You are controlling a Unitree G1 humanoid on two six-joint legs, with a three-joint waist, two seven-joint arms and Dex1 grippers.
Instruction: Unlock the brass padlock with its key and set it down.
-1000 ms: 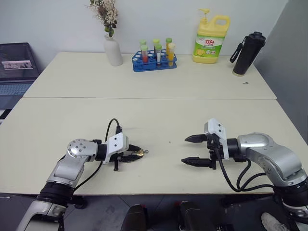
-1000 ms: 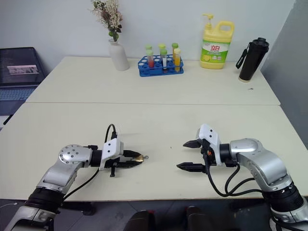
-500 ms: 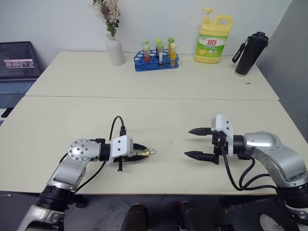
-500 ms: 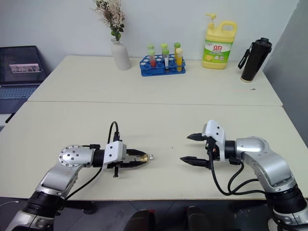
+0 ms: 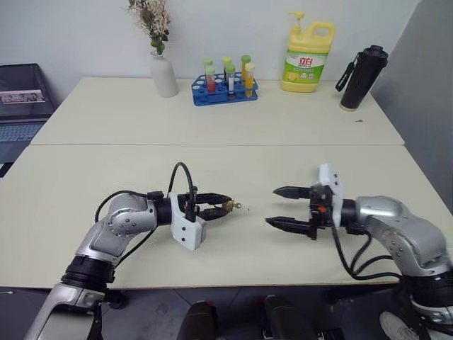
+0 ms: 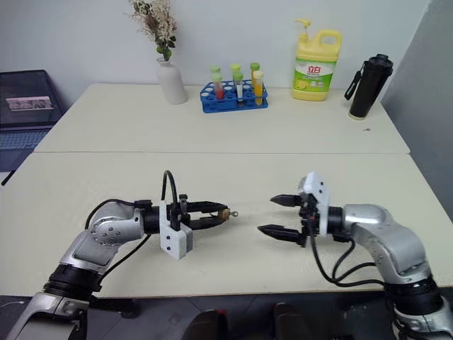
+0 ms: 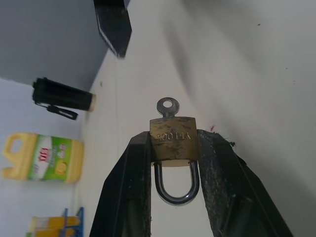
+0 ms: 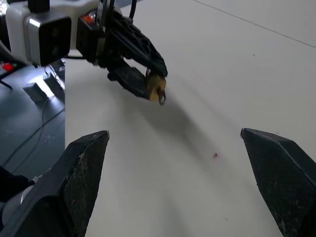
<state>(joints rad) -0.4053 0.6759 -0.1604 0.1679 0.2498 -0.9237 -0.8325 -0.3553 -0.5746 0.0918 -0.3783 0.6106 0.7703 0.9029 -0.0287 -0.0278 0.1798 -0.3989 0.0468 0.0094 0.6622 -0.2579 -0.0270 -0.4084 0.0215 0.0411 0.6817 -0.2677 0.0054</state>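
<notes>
My left gripper [image 5: 222, 210] is shut on the brass padlock [image 7: 173, 140], pinching its gold body between both fingers above the table [image 5: 233, 170]. The silvery shackle [image 7: 176, 186] points back between the fingers. The key [image 7: 168, 105] sticks out of the padlock's far end, its round head toward my right gripper [image 5: 272, 206]. That gripper is open and empty, a short gap away, facing the padlock [image 8: 156, 89] at about the same height. One of its fingers [image 7: 113, 24] shows in the left wrist view.
Along the table's back stand a white vase [image 5: 163, 74], a blue rack of test tubes [image 5: 225, 85], a yellow detergent bottle [image 5: 306, 48] and a black bottle [image 5: 359, 69]. A laptop [image 5: 20, 99] sits off the table's left side.
My left hand has risen higher with the padlock, rolled over so its camera block hangs underneath, and come closer to the right gripper. The right gripper has hardly moved.
</notes>
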